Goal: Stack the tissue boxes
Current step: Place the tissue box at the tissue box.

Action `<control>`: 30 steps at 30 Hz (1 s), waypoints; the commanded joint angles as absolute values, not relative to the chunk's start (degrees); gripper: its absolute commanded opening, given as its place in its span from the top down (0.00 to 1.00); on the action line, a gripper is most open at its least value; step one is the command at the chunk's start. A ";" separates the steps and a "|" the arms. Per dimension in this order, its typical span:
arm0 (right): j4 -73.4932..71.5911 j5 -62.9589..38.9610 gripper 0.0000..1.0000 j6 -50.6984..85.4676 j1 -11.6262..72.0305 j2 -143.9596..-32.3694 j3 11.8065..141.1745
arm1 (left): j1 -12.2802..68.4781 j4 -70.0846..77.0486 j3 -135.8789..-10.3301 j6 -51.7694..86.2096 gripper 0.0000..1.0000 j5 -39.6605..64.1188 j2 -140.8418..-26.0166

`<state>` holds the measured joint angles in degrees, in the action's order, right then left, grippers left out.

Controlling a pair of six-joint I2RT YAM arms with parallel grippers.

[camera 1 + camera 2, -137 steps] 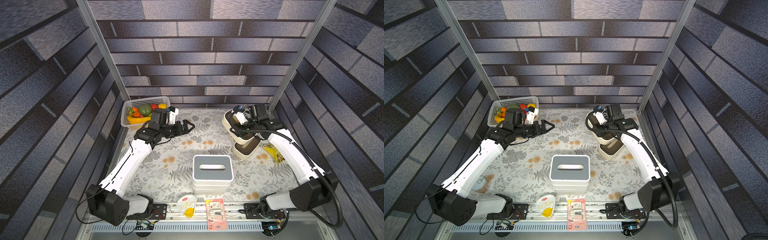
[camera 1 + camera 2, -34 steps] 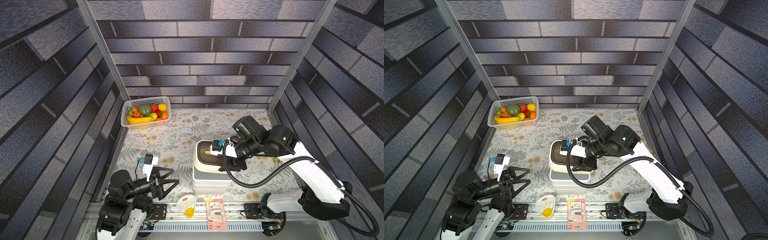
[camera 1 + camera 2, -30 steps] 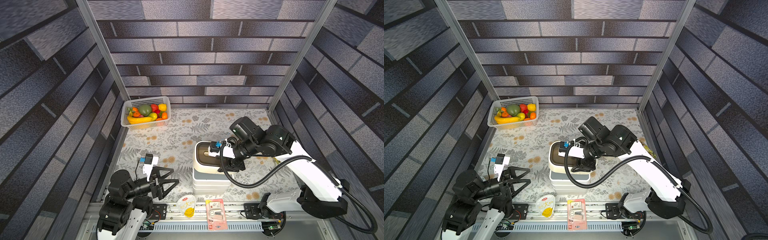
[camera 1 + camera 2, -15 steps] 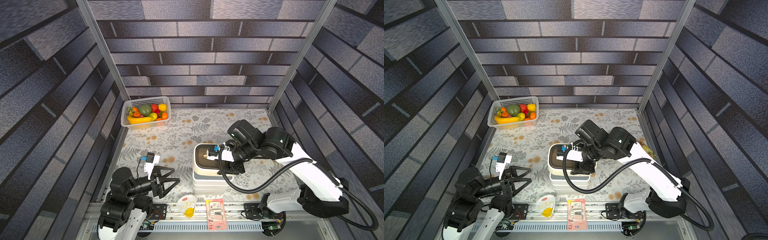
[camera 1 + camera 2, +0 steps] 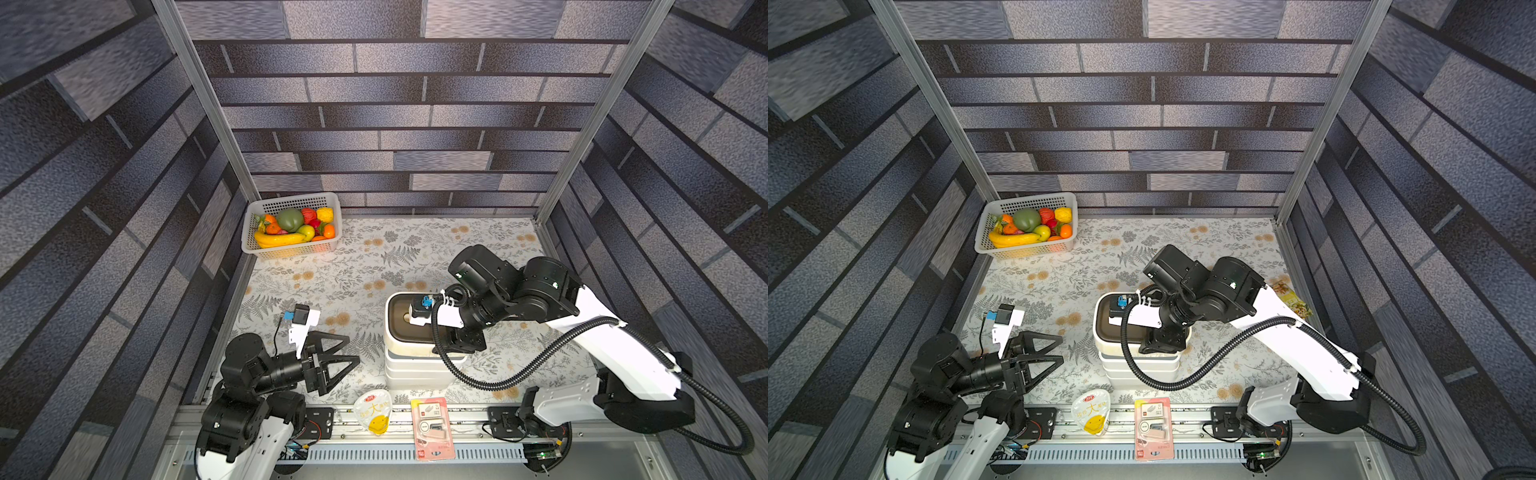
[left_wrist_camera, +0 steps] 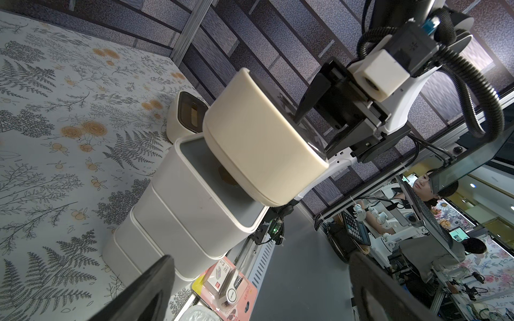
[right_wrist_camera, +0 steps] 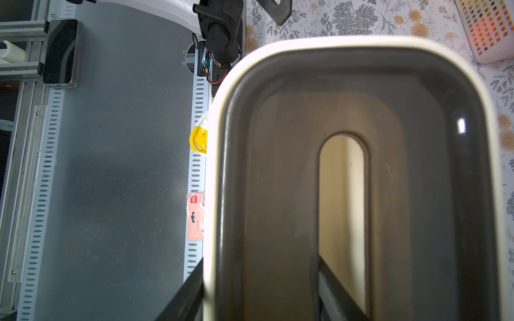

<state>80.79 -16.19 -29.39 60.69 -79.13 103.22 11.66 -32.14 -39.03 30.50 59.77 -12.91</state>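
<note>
Cream brown-lidded box (image 5: 398, 328) over grey-lidded stack (image 5: 415, 370) | right jaws clamp it | left jaws apart | basket (image 5: 291, 250): fruit (image 5: 290, 220)

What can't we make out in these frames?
- right gripper: fingers hidden under its wrist in both top views.
- second brown-lidded box: covered by the right arm in both top views, half behind the stack in left wrist view.
- held box: its body hides contact with the stack.

On the right arm (image 5: 1300, 340) the jaws clamp a cream, dark-lidded tissue box (image 5: 1113, 328) directly over the white stack (image 5: 1115, 372) near the front edge of the desk (image 5: 1183, 245). On the left arm (image 5: 942, 365) the jaws stand wide apart and empty at the front left corner. A fruit basket (image 5: 1025, 250) fills the far left corner.
</note>
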 commanded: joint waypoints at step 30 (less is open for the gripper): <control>78.57 -14.59 0.59 -28.40 61.85 -77.78 101.33 | 17.44 -34.03 -38.85 29.77 0.00 54.47 -14.39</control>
<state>80.64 -14.55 -28.95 61.17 -79.37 101.27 16.88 -33.47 -39.03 30.48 55.13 -13.98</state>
